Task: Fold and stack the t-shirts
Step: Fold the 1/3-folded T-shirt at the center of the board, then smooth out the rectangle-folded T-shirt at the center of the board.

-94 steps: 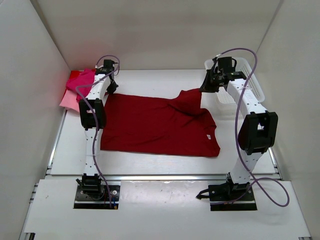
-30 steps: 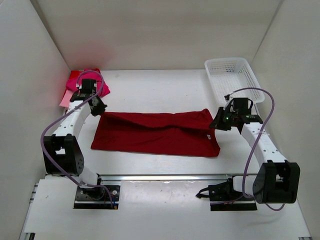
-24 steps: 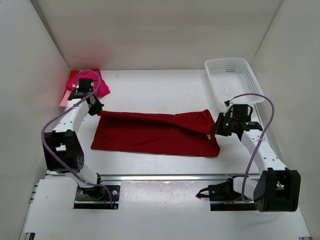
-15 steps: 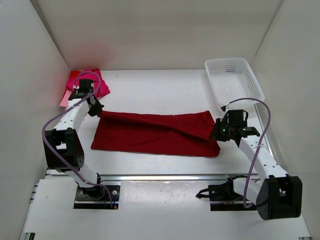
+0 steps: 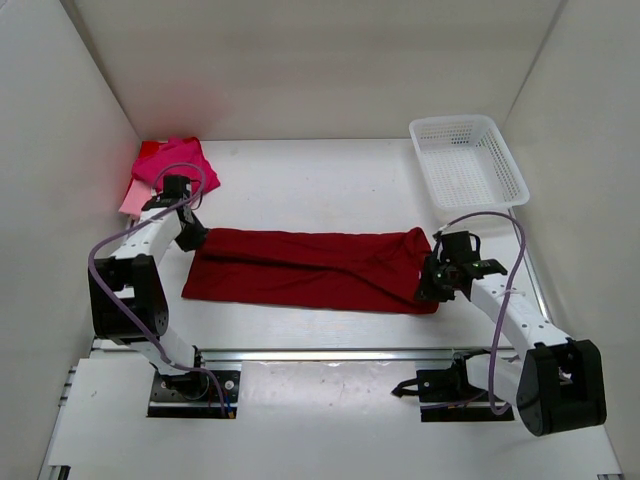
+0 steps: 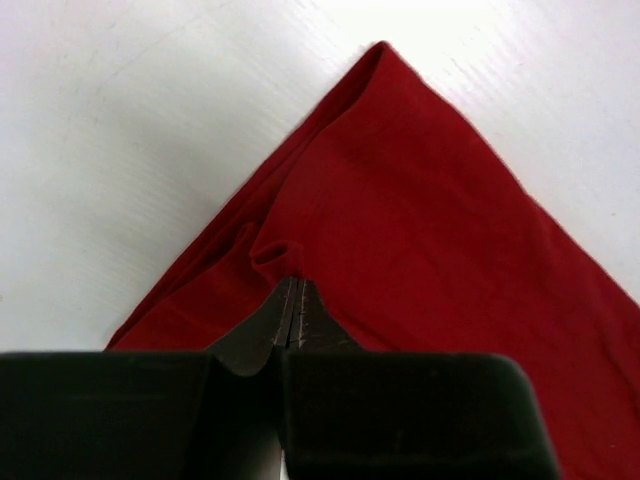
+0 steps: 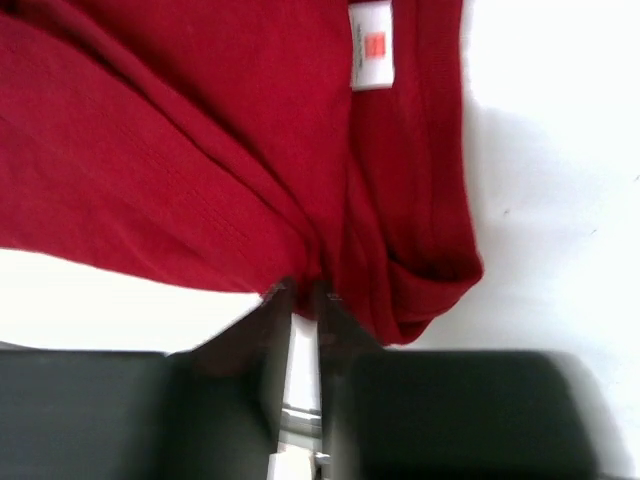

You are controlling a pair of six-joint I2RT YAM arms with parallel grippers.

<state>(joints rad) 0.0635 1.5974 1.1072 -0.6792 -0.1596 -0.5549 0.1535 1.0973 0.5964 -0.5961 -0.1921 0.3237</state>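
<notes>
Two end effectors, and you've got both of them clamped on the same shirt. Your left end effector (image 5: 192, 238) has its fingers pressed tight together, with a small pucker of red cloth pinched at the tips. It sits at the far-left corner of the crimson t-shirt (image 5: 310, 268), and the wrist view shows that corner as a doubled layer lying flat on the surface (image 5: 320, 190).

Your right end effector (image 5: 428, 285) is closed too, apart from a thin slit between the fingers. It's nipping the cloth at the near-right corner, where the edge bunches into a rolled fold. A white tag (image 7: 371, 45) with an orange square shows on the cloth a bit beyond the fingertips.

The crimson shirt lies as a long band running left to right across the middle of the surface. The hot pink t-shirt (image 5: 182, 160) and pale pink t-shirt (image 5: 133, 200) are piled in the far-left corner, near the left end effector but not touching the crimson one. The white mesh basket (image 5: 450, 121) sits in the far-right corner, apart from the shirt.
</notes>
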